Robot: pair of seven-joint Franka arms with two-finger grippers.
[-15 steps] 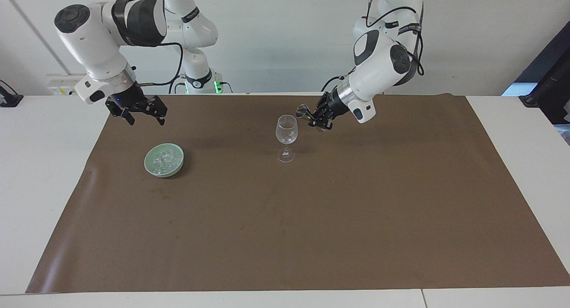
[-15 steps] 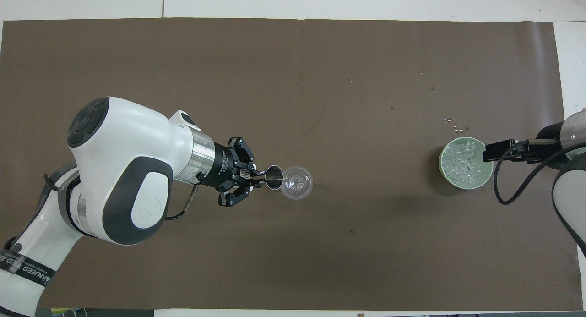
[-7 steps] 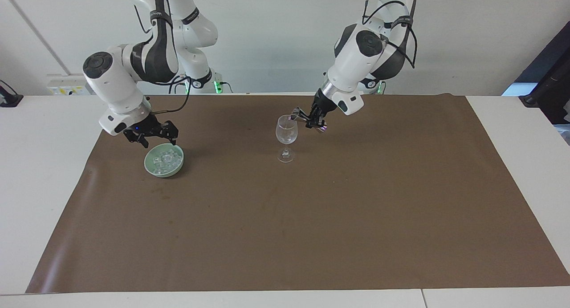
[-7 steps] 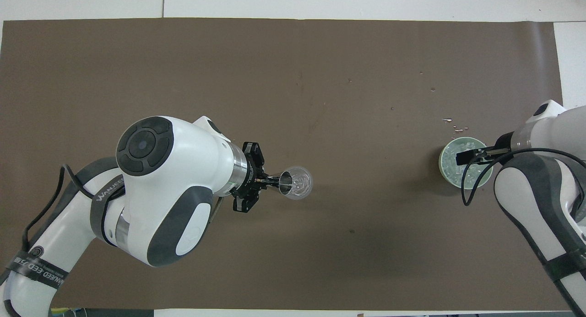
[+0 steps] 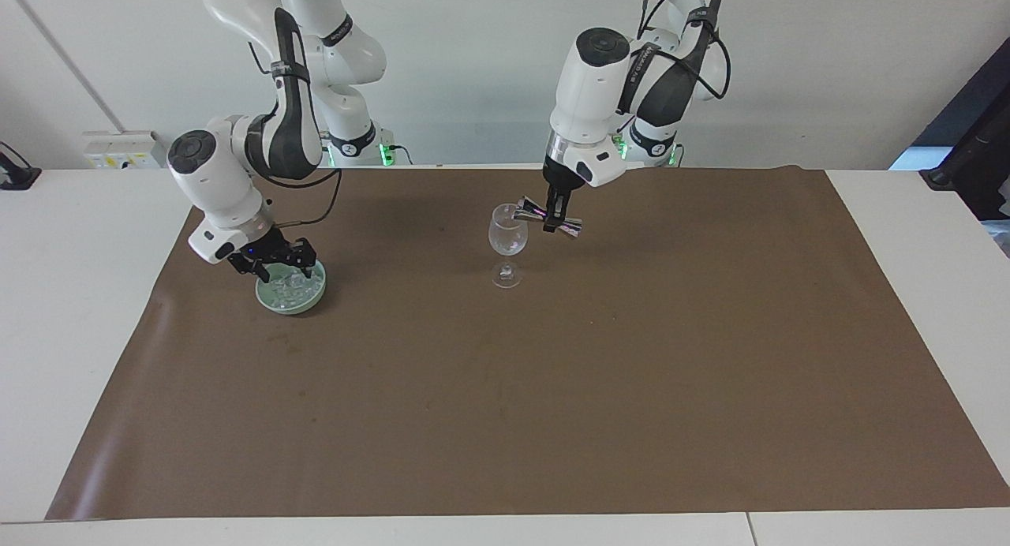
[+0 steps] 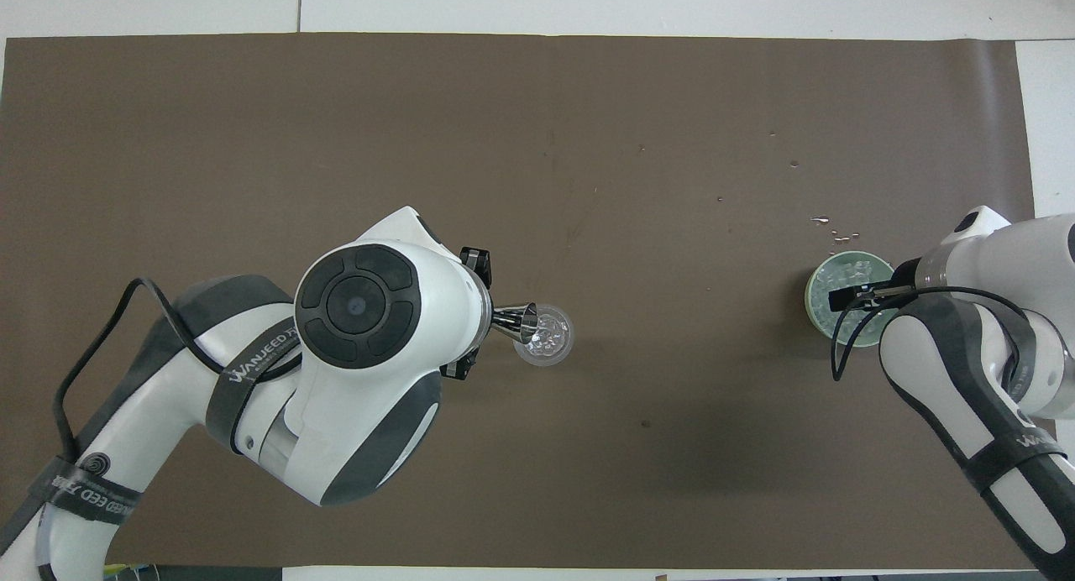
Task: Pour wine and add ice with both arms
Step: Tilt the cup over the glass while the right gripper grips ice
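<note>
Plenty of ice sits heaped in the pale green bowl, which stands on the brown mat toward the right arm's end of the table. Right gripper is down at that bowl, its black fingers spread apart with the tips at the rim over the ice; from the overhead view the fingers lie across the bowl and the ice shows just past them. Whether a tip touches a chunk, can't tell.

Over to the middle of the mat: the wine glass stands upright on its foot, well apart from the bowl. Left gripper points straight down just beside the glass, clamped on the waist of a small metal jigger. The jigger is tipped over sideways, one cone mouth at the lip of the glass, the other cone sticking out away from it. From overhead, the jigger overlaps the edge of the glass, and something clear and glinting shows inside the bowl of the glass.

A few small wet specks dot the mat just farther from the robots than the green bowl
</note>
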